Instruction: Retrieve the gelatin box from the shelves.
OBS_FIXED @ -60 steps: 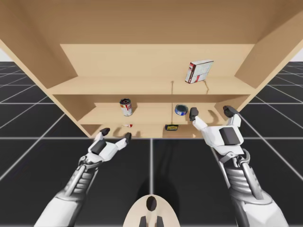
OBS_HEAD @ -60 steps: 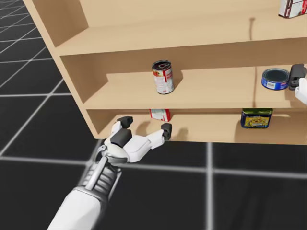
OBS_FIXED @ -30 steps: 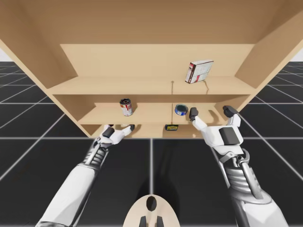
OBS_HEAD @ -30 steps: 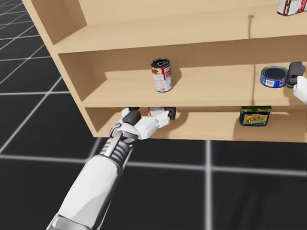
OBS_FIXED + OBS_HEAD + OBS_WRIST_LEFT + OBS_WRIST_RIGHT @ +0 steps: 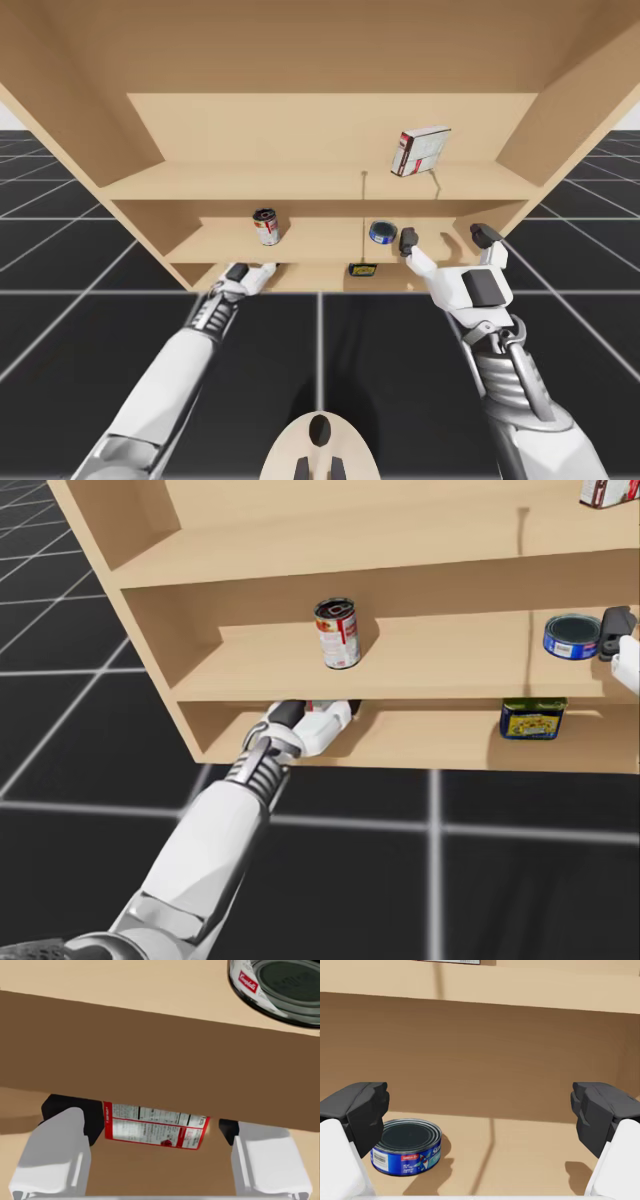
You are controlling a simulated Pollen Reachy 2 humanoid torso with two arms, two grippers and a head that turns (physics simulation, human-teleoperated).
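Observation:
The gelatin box, small, red and white, lies on the bottom shelf under the middle board. My left gripper is open with the box between its fingers. One pad is against the box's side and the other stands a little clear of it. In the head view the left gripper is inside the bottom shelf, hiding most of the box. The high view shows it at the shelf's lower left opening. My right gripper hangs open in front of the middle shelf.
A red and white soup can stands on the middle shelf above the left gripper. A flat blue can lies beside my right gripper. A dark blue and yellow tin is on the bottom shelf, and a larger box on the top shelf.
My left arm has reached forward into the bottom shelf, bringing its open fingers around the gelatin box. The right arm has stayed where it was.

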